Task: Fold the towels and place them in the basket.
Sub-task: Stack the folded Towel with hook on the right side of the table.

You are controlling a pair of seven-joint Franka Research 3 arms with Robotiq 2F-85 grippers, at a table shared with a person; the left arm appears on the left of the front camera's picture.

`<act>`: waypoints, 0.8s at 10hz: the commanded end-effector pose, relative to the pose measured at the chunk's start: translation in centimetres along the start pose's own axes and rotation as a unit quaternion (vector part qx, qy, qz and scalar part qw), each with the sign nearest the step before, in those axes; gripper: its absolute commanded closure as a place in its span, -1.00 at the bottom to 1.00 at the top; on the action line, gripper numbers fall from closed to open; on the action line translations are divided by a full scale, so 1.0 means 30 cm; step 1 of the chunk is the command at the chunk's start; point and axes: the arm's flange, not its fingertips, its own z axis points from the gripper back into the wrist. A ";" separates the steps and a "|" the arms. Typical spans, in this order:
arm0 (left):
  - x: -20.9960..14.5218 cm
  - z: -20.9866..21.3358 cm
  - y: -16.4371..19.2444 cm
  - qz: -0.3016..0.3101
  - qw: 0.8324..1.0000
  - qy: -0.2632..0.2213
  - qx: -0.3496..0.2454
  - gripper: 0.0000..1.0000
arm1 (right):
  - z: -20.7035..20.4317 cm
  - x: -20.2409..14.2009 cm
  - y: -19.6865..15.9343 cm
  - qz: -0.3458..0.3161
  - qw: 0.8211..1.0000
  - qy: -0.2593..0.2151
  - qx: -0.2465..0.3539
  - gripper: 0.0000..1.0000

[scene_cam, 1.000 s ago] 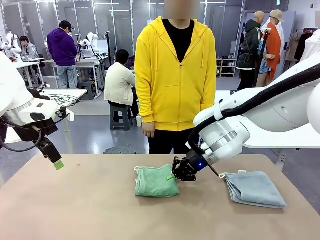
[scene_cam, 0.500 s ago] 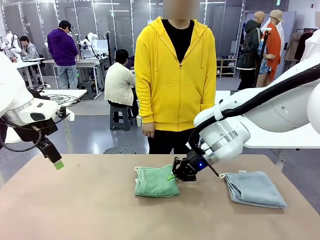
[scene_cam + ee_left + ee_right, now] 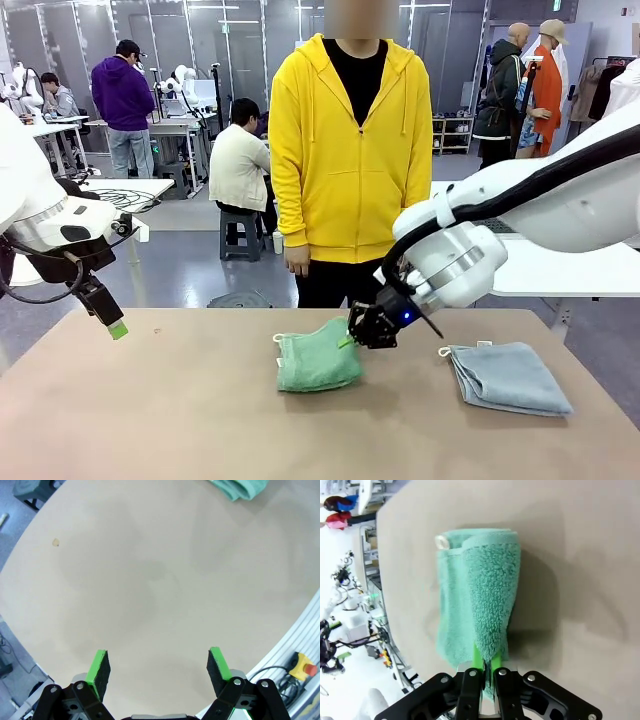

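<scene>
- The table [image 3: 150,420] is a wide brown surface, and a person in a yellow hooded jacket [image 3: 350,150] is seen standing at its far side with the arms hanging down.
- The right arm [image 3: 540,215] is stretched from the right side across the middle of the table, toward the green towel.
- The left arm [image 3: 50,225] is held at the left edge, well apart from both towels and above a bare part of the table.
- The grey-blue towel [image 3: 508,377] is laid on the right part of the table, already folded into a flat packet, with its small loop at the far left corner. It is judged as ready to be carried.
- The sea-green towel [image 3: 317,361] is found near the middle of the table. Its right edge is lifted off the surface, so that a thick roll is formed in the right wrist view [image 3: 480,605]; the fold is judged as already made.
- The right gripper [image 3: 350,341] is clamped tight on the raised edge of the sea-green towel, the fabric being pinched between its green pads [image 3: 477,660].
- The left gripper [image 3: 159,669] is held with its fingers wide apart and nothing between them.
- No basket is made out on the table, so the placing of both towels is judged as not yet done.
</scene>
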 end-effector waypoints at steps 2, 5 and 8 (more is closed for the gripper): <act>0.010 0.006 0.006 0.004 1.000 0.006 0.006 -0.96 | 0.204 -0.043 0.028 0.059 0.997 -0.008 -0.048 0.89; 0.010 0.006 0.006 0.004 1.000 0.006 0.006 -0.96 | 0.370 -0.039 0.028 0.118 0.987 -0.007 -0.112 0.89; 0.010 0.006 0.006 0.004 1.000 0.006 0.006 -0.96 | 0.564 -0.035 -0.032 0.159 0.975 0.003 -0.154 0.89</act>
